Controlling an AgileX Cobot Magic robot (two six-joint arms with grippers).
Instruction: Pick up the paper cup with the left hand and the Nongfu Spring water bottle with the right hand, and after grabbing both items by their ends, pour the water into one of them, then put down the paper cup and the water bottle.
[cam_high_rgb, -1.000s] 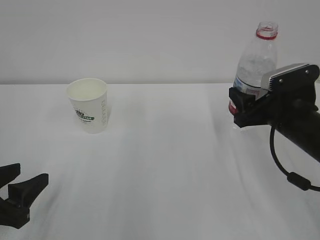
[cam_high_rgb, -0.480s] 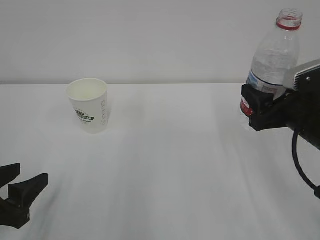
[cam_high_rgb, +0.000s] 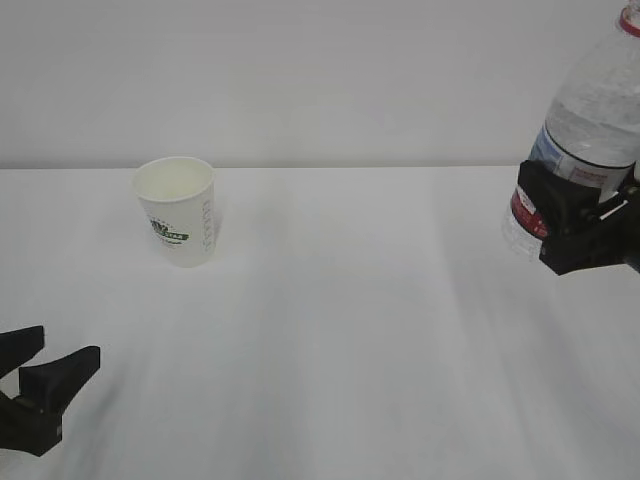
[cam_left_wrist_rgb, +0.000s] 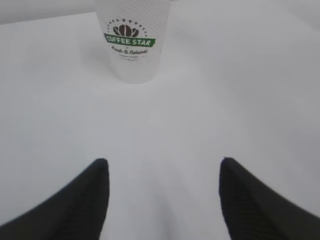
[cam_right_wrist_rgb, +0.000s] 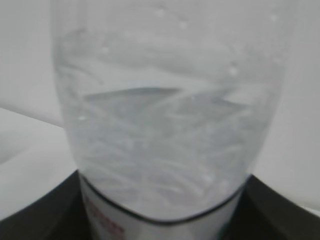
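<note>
Right tool (cam_high_rgb: 575, 235) clamps the uncapped, seemingly tilted Nongfu Spring water bottle (cam_high_rgb: 590, 130); water could spill; left tool (cam_left_wrist_rgb: 162, 200) gapes wide

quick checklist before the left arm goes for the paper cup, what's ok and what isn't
1. Small white tapered paper cup upright on the white table: ok.
2. Black two-fingered left gripper open, nothing between its fingers: ok.
3. Left gripper lined up with the cup: ok in the left wrist view, where the cup sits ahead, slightly left of the gap.
4. Left gripper at the cup: not ok, a stretch of table lies between them.
5. Tall clear plastic Nongfu Spring water bottle clamped in the black right gripper, off the table: ok.
6. Water level in the cup: cannot tell.
</note>
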